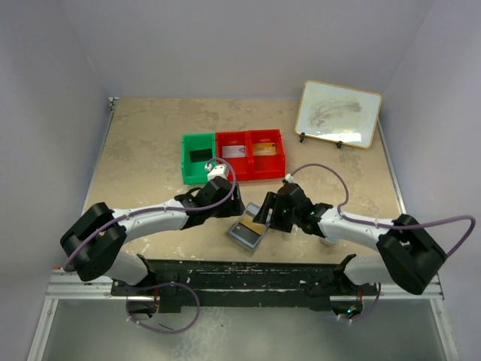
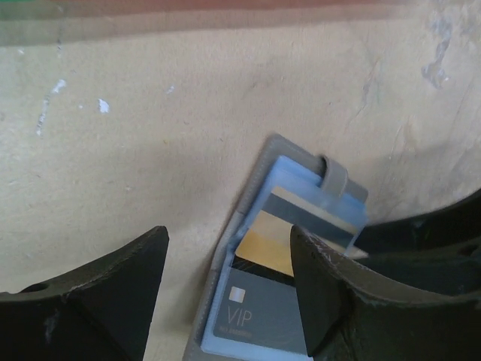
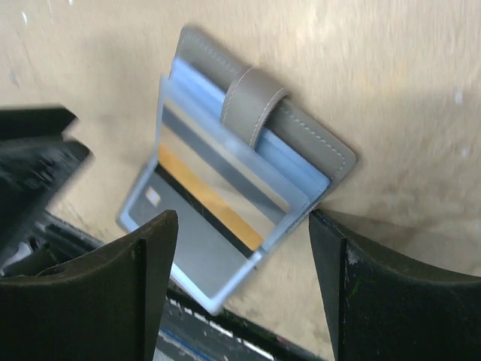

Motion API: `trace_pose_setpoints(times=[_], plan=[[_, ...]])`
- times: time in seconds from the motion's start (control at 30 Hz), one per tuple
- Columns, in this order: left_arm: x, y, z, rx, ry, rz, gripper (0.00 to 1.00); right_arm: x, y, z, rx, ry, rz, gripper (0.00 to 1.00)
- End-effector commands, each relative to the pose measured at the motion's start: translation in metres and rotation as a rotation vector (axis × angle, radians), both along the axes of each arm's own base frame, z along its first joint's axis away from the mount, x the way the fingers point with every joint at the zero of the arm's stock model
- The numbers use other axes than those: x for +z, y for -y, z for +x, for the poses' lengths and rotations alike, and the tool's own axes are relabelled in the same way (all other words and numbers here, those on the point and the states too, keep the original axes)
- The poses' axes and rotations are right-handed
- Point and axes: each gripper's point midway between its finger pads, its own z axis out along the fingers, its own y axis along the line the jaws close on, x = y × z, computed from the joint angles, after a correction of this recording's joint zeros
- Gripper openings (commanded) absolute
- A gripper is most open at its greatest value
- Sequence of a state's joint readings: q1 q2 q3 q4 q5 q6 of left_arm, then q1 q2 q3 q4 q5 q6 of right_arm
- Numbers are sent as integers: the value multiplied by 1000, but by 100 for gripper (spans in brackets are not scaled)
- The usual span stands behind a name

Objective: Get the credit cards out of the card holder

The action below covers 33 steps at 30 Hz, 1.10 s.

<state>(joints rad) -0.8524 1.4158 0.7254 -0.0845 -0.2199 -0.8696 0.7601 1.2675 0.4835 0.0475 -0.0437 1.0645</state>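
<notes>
The card holder (image 1: pixel 246 232) lies open on the table near the front edge, a grey case with a strap loop and light-blue inner frames. In the left wrist view the card holder (image 2: pixel 301 154) holds a gold card with a dark stripe (image 2: pixel 267 244) and a grey "VIP" card (image 2: pixel 263 308). My left gripper (image 2: pixel 229 237) is open just above it, empty. In the right wrist view the holder (image 3: pixel 316 139) shows the gold card (image 3: pixel 203 188) and the grey card (image 3: pixel 188 244). My right gripper (image 3: pixel 242 222) is open over it, empty. From above, the left gripper (image 1: pixel 233 204) and right gripper (image 1: pixel 263 214) flank the holder.
A green bin (image 1: pixel 186 162) and a two-compartment red bin (image 1: pixel 249 174) stand behind the grippers, with a dark item, a grey card and a gold card inside. A framed whiteboard (image 1: pixel 338 113) stands at the back right. The table's front rail (image 1: pixel 240 274) is close to the holder.
</notes>
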Motion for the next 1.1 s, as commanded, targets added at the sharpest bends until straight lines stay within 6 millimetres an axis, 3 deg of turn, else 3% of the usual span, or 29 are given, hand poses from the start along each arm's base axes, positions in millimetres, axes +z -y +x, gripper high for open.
trace_pose_setpoints(times=[0.0,0.2,0.43,0.57,0.7,0.8,0.87,0.97,1.07], plan=[[9,20,-2,-55,11,-102,63,9,-8,34,71,80,-57,74],[-5,12,-39,-55,-46,-227,59,20,-39,51,159,115,4,73],[-6,30,-90,-68,-60,-352,56,15,-71,67,309,149,15,70],[7,44,-104,-73,-43,-454,53,17,-84,64,383,166,36,70],[22,68,-105,-152,-15,-464,54,23,-97,53,499,172,88,70],[22,75,-102,-177,-4,-392,54,33,-80,58,415,185,21,71],[24,71,-99,-170,17,-344,54,40,-57,68,308,210,-72,73],[32,55,-92,-144,67,-271,54,55,-32,76,204,245,-149,74],[44,34,-84,-132,130,-163,55,72,-25,71,137,254,-105,75]])
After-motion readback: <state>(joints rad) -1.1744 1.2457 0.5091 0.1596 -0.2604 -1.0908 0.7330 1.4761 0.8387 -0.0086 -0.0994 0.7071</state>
